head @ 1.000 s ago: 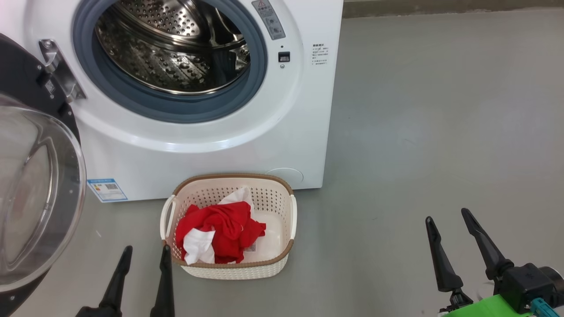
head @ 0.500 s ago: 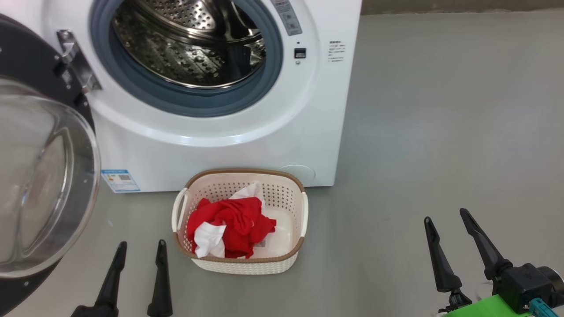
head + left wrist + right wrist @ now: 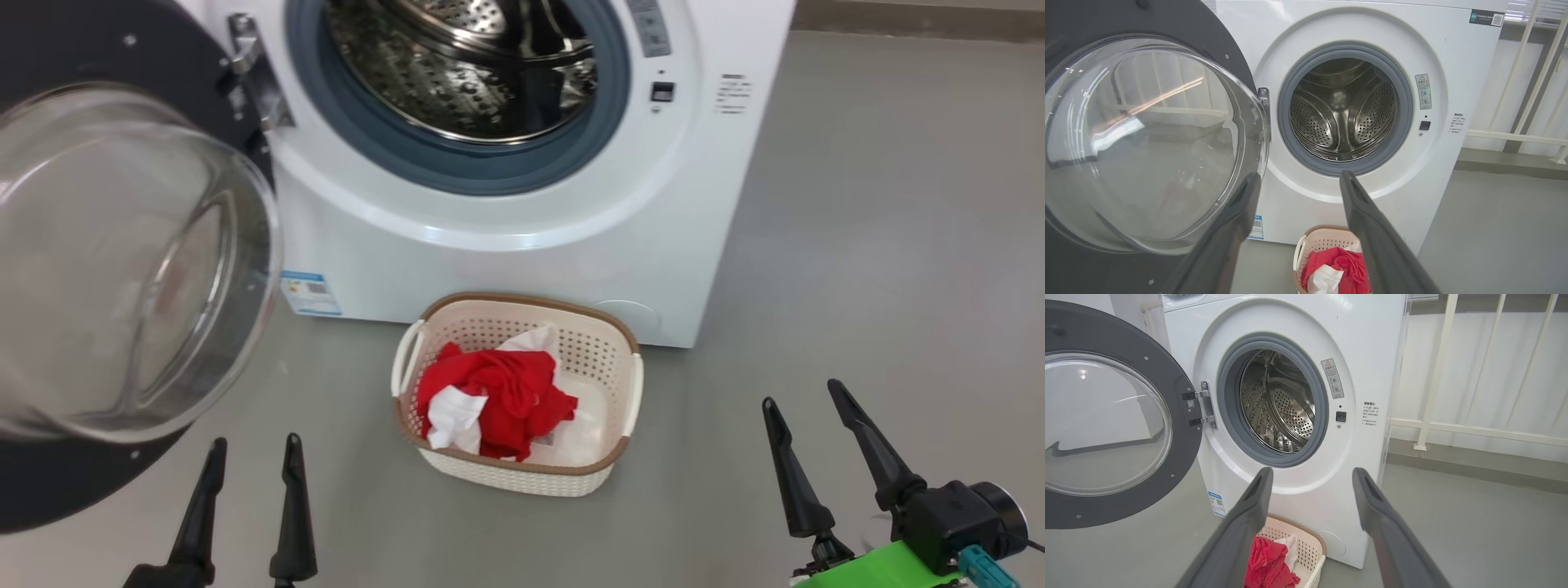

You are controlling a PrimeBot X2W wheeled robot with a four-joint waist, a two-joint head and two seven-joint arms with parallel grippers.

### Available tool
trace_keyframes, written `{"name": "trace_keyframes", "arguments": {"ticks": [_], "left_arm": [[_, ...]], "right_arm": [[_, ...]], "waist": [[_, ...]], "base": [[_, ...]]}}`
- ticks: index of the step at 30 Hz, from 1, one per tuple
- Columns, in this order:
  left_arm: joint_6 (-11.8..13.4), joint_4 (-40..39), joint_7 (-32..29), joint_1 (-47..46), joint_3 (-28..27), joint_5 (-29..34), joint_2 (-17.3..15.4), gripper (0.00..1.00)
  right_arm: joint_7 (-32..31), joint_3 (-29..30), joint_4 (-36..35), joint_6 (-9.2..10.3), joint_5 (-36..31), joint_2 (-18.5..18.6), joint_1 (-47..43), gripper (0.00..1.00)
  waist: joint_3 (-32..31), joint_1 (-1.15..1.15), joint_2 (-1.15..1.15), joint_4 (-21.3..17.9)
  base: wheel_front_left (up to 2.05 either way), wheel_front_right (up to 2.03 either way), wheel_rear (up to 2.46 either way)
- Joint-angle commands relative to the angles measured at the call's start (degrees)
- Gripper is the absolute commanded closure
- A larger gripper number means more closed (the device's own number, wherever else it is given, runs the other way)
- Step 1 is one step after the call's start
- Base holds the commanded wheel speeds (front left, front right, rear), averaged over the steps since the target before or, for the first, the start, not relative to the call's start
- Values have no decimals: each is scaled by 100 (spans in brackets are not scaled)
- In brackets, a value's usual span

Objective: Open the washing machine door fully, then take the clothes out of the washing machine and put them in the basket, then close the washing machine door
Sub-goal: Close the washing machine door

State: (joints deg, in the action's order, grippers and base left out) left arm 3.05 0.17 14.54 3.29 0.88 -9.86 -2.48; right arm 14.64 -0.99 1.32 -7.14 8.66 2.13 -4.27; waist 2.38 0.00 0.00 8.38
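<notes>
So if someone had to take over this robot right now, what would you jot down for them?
Left gripper: open, empty, beside the door's lower rim, not touching it.
Right gripper: open, empty, over the floor right of the basket.
Door: swung wide open to the left.
Drum: no clothes seen inside.
Clothes: red and white heap in the basket, in front of the washing machine.
Done: door opened, clothes moved.
Left: close the door.
</notes>
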Motion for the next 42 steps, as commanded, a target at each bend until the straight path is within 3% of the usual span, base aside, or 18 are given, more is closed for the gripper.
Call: {"name": "trace_keyframes", "arguments": {"ticks": [1,19,32,35,42], "left_arm": [[68,-204,46,-183,-150,64,-40,0],[291,-411,46,-123,-139,101,-40,0],[399,-443,46,-78,-120,78,-40,0],[410,-468,46,-70,-139,33,-40,100],[490,-696,46,-222,-444,-622,-40,100]], "right_arm": [[36,-191,-114,-35,-55,75,270,0],[36,-393,-90,-35,-120,75,417,0],[36,-441,-54,-35,-157,75,400,0],[36,-462,-45,-35,-151,75,406,0],[36,-450,-31,-35,-145,75,360,0]], "waist": [[3,0,0,342],[85,0,0,1695],[47,0,0,2130],[43,0,0,2115],[27,0,0,2067]], "base": [[0,0,0],[0,0,0],[0,0,0],[0,0,0],[0,0,0]]}}
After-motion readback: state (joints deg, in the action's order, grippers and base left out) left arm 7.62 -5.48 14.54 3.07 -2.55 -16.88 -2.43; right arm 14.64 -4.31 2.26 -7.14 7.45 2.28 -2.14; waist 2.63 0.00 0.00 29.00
